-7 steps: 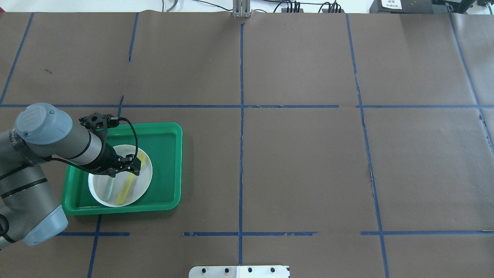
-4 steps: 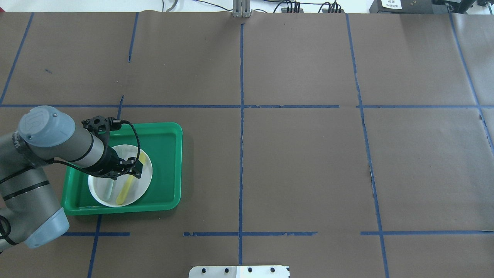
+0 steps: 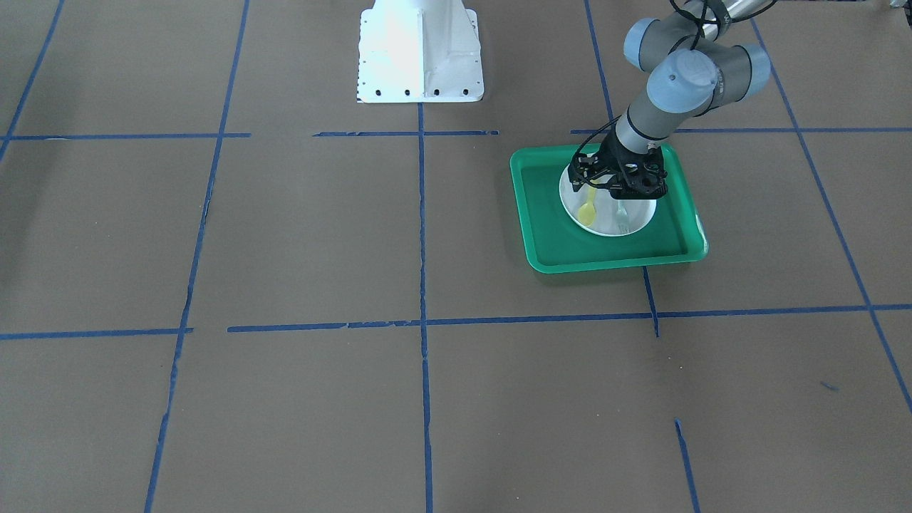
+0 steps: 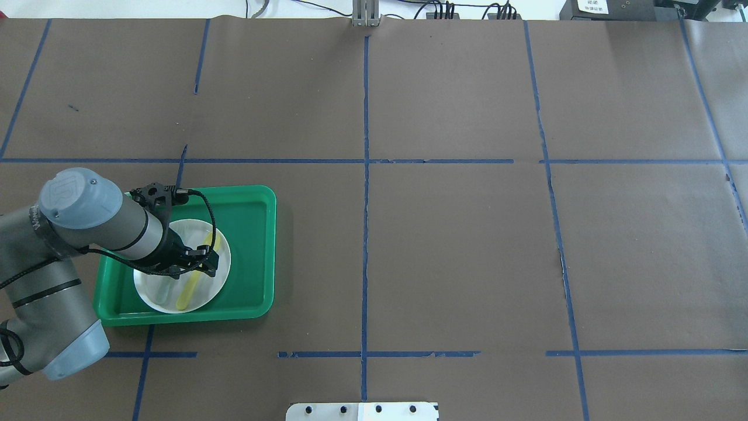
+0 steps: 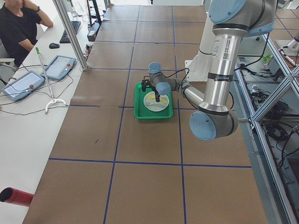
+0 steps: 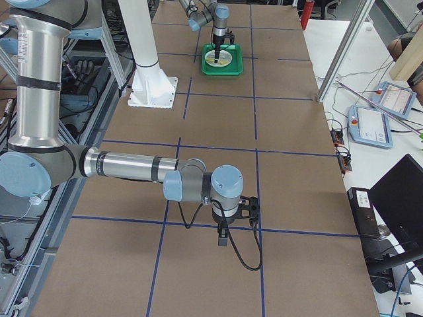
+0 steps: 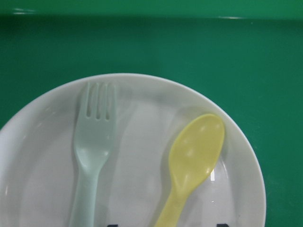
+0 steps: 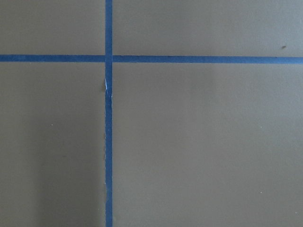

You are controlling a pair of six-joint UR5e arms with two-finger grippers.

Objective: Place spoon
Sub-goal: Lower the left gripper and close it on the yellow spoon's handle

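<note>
The yellow spoon [image 7: 196,156] lies on the white plate [image 7: 142,99], beside a pale grey-green fork [image 7: 94,146]. The plate sits in the green tray [image 4: 251,234]. In the overhead view the spoon [image 4: 188,292] lies with its handle toward me. My left gripper [image 4: 203,264] hangs just over the spoon's middle. It is open, and its two dark fingertips [image 7: 222,224] show either side of the handle. In the front view the left gripper [image 3: 602,187] hides part of the spoon [image 3: 586,212]. My right gripper [image 6: 223,234] shows only in the right side view, and it is open.
The tray [image 3: 605,253] lies on brown paper with blue tape lines [image 4: 365,234]. The robot's white base plate [image 3: 419,50] is at the table's near edge. The right wrist view shows only paper and tape [image 8: 109,118]. An operator [image 5: 16,28] sits beyond the table's far side.
My left arm has shifted slightly, and the gripper has moved along the spoon toward its handle and closer to the plate. The spoon and fork have not moved.
</note>
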